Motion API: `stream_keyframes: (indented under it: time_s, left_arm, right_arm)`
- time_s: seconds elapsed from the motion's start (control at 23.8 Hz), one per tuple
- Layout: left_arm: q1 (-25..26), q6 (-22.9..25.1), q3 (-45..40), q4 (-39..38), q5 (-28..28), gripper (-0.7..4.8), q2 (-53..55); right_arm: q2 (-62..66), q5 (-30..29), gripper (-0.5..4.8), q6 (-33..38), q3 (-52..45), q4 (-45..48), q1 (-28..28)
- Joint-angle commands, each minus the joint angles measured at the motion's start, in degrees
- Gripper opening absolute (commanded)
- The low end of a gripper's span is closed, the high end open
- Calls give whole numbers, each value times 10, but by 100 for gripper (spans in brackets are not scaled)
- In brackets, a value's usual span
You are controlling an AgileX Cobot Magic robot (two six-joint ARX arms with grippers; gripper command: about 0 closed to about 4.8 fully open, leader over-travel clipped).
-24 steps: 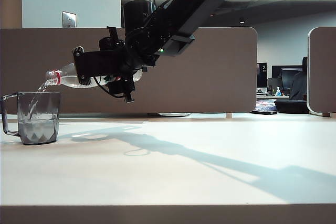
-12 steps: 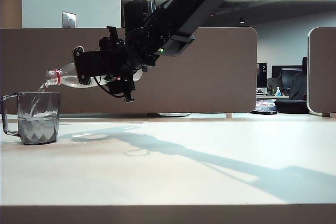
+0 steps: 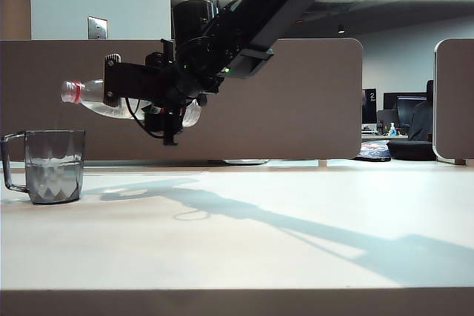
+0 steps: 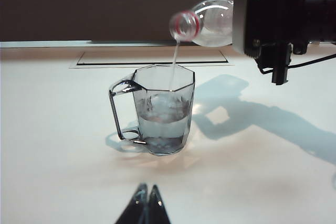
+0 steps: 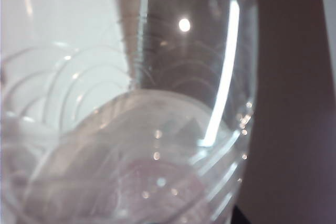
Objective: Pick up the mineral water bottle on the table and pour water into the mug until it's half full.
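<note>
The mineral water bottle (image 3: 92, 95) lies about level in the air, its red-ringed neck slightly raised and pointing left, above and right of the mug (image 3: 53, 166). My right gripper (image 3: 112, 83) is shut on the bottle's body. The mug stands on the table (image 3: 259, 234) with water (image 3: 53, 177) filling roughly its lower half. In the left wrist view the bottle (image 4: 210, 19) hangs over the mug (image 4: 164, 109) and a thin stream (image 4: 174, 66) still falls in. The bottle (image 5: 157, 129) fills the right wrist view. My left gripper (image 4: 146, 188) is shut and empty, low before the mug.
Brown partition panels (image 3: 311, 101) back the table, with another panel (image 3: 453, 101) at the far right. A rectangular hatch (image 4: 152, 57) is set into the tabletop behind the mug. The right arm's shadow (image 3: 296, 227) crosses the table.
The right wrist has rolled: the bottle's neck rose from tilted down over the mug to about level. The stream seen in the exterior view has thinned. The mug has not moved.
</note>
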Motion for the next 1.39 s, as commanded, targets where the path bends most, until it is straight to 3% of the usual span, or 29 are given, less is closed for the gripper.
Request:
stream_keyframes:
  time_s: [0.04, 0.84, 1.22, 1.39]
  left_arm:
    - [0, 0, 2, 8, 2, -5, 0]
    - [0, 0, 2, 8, 2, -5, 0]
    - [0, 0, 2, 8, 2, -5, 0]
    - [0, 0, 2, 8, 2, -5, 0]
  right_arm:
    - [-8, -2, 314, 76, 4, -1, 7]
    - [-9, 29, 314, 562, 4, 52, 8]
    - [-15, 57, 311, 734, 4, 78, 0]
    - [-26, 36, 304, 762, 4, 58, -2]
